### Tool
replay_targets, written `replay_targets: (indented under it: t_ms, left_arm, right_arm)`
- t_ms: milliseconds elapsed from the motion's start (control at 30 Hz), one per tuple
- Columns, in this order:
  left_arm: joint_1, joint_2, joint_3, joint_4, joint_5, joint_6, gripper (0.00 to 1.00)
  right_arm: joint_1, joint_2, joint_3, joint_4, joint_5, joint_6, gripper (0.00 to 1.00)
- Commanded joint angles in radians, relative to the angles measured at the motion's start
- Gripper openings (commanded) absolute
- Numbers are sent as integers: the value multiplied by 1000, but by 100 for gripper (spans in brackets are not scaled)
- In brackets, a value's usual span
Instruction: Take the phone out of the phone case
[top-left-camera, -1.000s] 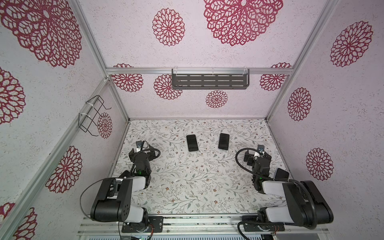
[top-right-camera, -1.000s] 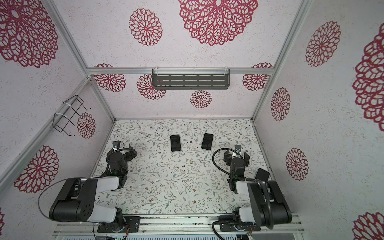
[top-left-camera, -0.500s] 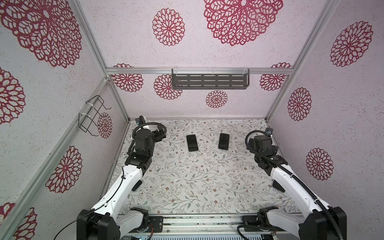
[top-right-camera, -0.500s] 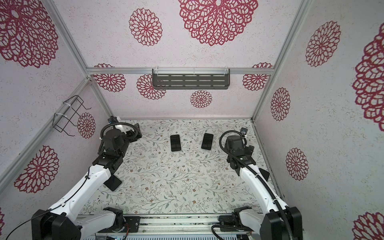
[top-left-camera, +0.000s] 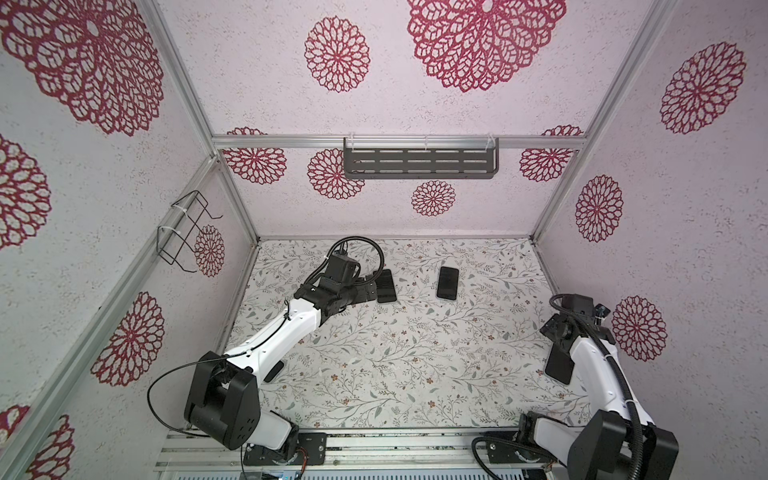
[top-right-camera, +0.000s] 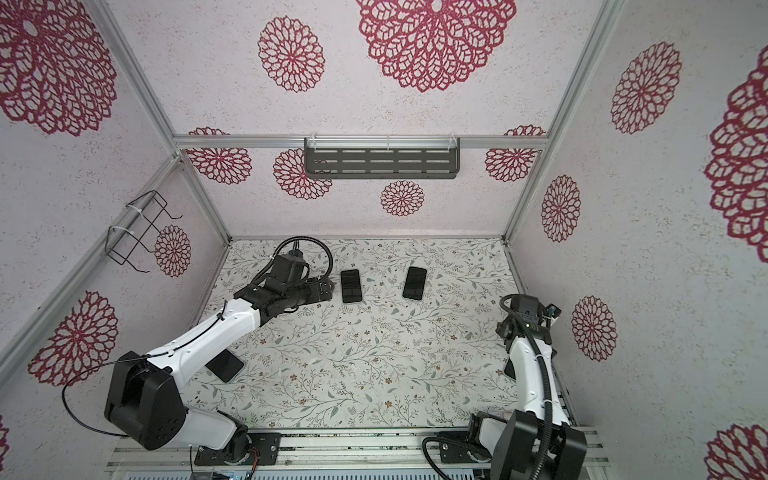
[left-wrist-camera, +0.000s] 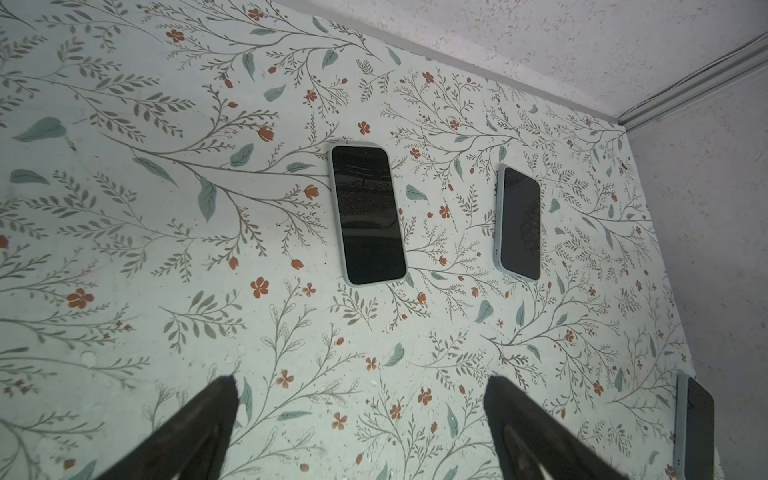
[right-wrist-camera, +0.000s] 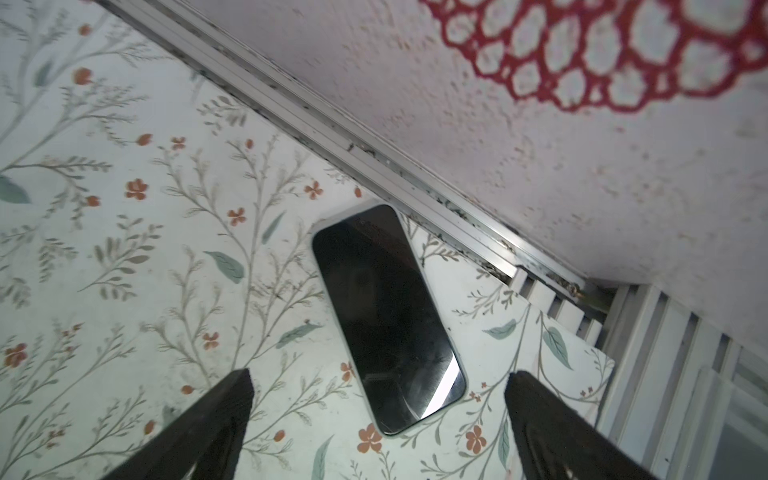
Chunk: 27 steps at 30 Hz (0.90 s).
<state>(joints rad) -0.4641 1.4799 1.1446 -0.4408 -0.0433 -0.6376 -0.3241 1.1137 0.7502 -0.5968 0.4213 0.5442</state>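
Both grippers stood wide open with nothing in them. The left gripper (left-wrist-camera: 361, 386) hung well above the floral table (left-wrist-camera: 124, 257), pointed at the nearest phone (left-wrist-camera: 368, 214) and just short of it; the right gripper (right-wrist-camera: 378, 380) hovered over a second phone (right-wrist-camera: 386, 320) lying close beside the wall rail (right-wrist-camera: 415, 178). Each phone lay flat, screen up, seated in a pale phone case (left-wrist-camera: 336, 187). Judging from this, the thin rim was the trouble: fingers (left-wrist-camera: 199, 424) closing on the long edges would likely pinch case and phone together and lift both as one. A push on the flat handset could simply slide it across the smooth table. At the rail, the outer finger had little room to drop. With the arms over different phones, neither could brace the case while the other peeled, so the phone might stay seated
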Motion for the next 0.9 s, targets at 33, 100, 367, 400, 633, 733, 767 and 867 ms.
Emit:
replay_targets:
  t_ms: [33, 100, 367, 400, 633, 733, 767, 867]
  left_arm:
    - [-9, 1, 33, -13, 25, -15, 97]
    - [-9, 0, 31, -13, 25, -14, 97]
    - [-9, 0, 36, -20, 10, -16, 97]
    - [-10, 0, 38, -21, 10, -16, 97]
    - [-10, 10, 44, -26, 7, -12, 97]
    - [-10, 18, 47, -26, 11, -12, 97]
    - [-10, 21, 48, -26, 9, -13, 97]
    - [-10, 25, 52, -29, 13, -15, 97]
  right_arm:
    - [-90, -12, -46, 15, -91, 28, 99]
    - [-105, -9, -61, 27, -87, 15, 99]
    - [-190, 34, -122, 113, -311, -30, 99]
    - [-198, 38, -132, 122, -324, -30, 99]
    - [-240, 34, -158, 147, -329, -37, 99]
    - [-256, 34, -164, 154, -321, -38, 99]
    - [-261, 38, -166, 156, -324, -38, 99]
    - [-283, 50, -168, 167, -325, -41, 99]
